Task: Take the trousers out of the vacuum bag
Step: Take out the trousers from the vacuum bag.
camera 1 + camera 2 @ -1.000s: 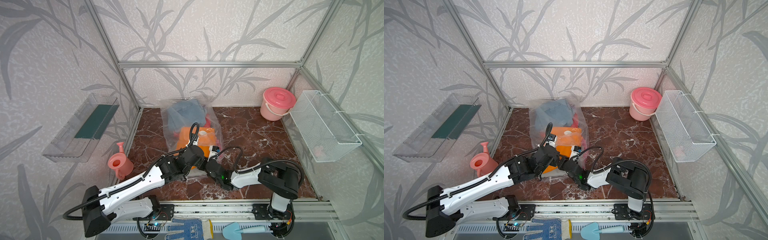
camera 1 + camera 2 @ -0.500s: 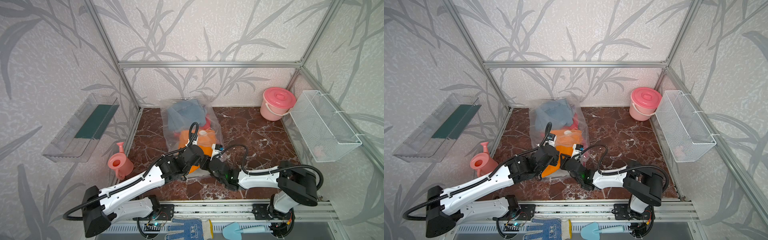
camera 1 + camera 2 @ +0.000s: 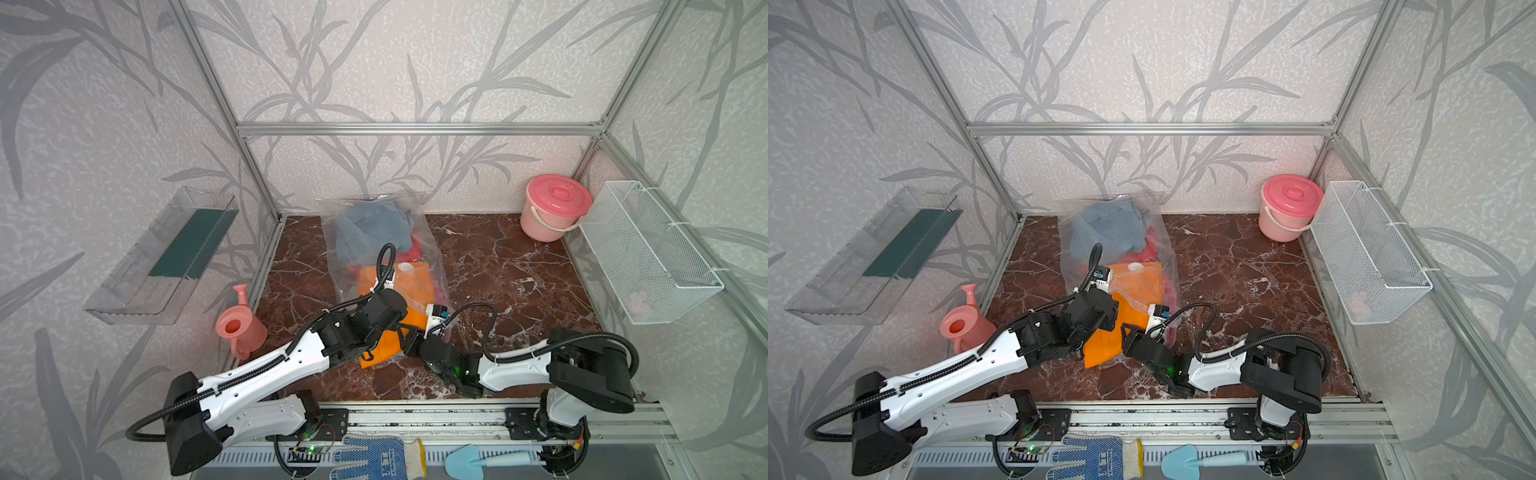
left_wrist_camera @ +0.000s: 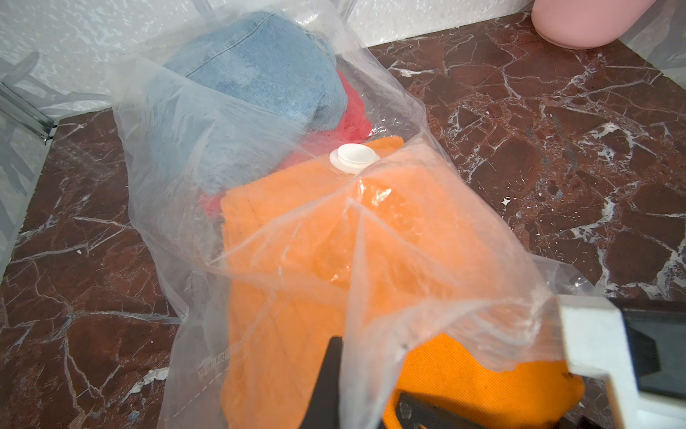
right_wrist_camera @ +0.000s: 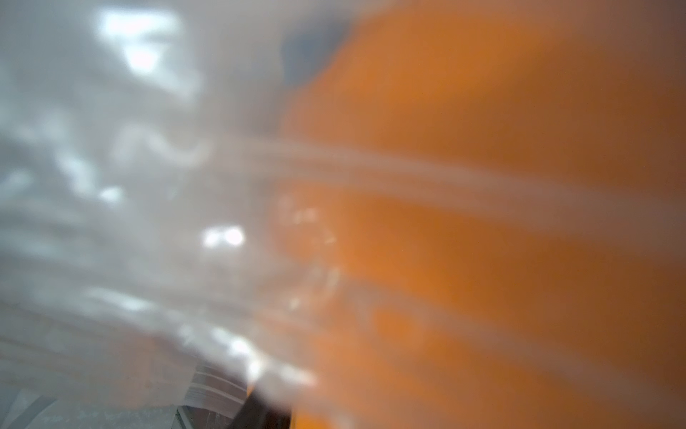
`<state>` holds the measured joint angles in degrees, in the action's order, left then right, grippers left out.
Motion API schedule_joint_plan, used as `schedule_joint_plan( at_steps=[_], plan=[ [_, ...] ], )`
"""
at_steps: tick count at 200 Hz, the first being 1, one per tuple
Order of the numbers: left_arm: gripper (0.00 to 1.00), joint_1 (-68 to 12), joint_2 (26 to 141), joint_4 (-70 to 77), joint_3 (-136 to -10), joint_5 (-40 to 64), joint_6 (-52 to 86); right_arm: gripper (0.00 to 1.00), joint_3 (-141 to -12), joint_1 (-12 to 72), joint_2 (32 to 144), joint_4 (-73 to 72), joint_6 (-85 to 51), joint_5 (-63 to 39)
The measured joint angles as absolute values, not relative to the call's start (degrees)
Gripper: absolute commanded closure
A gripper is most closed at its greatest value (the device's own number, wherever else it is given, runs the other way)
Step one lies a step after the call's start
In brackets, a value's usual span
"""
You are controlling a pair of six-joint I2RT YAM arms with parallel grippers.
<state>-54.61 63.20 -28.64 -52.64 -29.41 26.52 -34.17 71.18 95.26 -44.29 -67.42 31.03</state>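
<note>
orange trousers further out of vacuum bag | right tool grip unclear

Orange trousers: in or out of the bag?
Partly out: one end of the orange trousers lies bare beyond the vacuum bag mouth, the rest under plastic.

The vacuum bag is clear, its valve white; the orange trousers are plain, the denim trousers faded blue, the red trousers bright; the table is dark red-brown marble veined white; the bucket and the watering can are pink; the wire basket white; the glove white, dotted blue; the walls pale grey with darker leaves.
</note>
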Motion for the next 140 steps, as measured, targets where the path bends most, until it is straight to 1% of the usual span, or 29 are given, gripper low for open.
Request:
schedule_joint_plan(
  at_steps=[12,25,34,43,51,73,110,140],
  plan=[
    [1.0,-54.59,63.2,-28.64,-52.64,-29.39,26.59,0.4,-34.17,70.76,96.4,-46.41,-67.42,31.0],
    [1.0,-54.57,63.2,-28.62,-52.64,-29.39,26.59,0.39,-34.24,70.41,97.71,-48.99,-67.2,31.0],
    [1.0,-54.57,63.2,-28.62,-52.64,-29.36,26.59,0.45,-34.28,69.97,98.89,-50.85,-67.0,30.94],
    [1.0,-54.57,63.2,-28.64,-52.64,-29.34,26.61,0.54,-34.33,69.36,99.94,-52.25,-66.72,30.76],
    [1.0,-54.57,63.2,-28.62,-52.64,-29.32,26.61,0.59,-34.46,68.82,100.55,-52.75,-66.35,30.59],
    [1.0,-54.5,63.37,-28.62,-52.64,-29.28,26.65,0.69,-35.11,67.75,100.95,-53.54,-65.25,30.24],
    [1.0,-54.19,63.83,-28.64,-52.64,-29.39,26.79,0.78,-35.97,67.55,98.89,-52.16,-63.55,29.52],
    [1.0,-53.87,63.81,-28.38,-52.38,-29.45,27.03,0.8,-35.94,68.27,94.37,-48.29,-62.96,29.45]
  ],
)
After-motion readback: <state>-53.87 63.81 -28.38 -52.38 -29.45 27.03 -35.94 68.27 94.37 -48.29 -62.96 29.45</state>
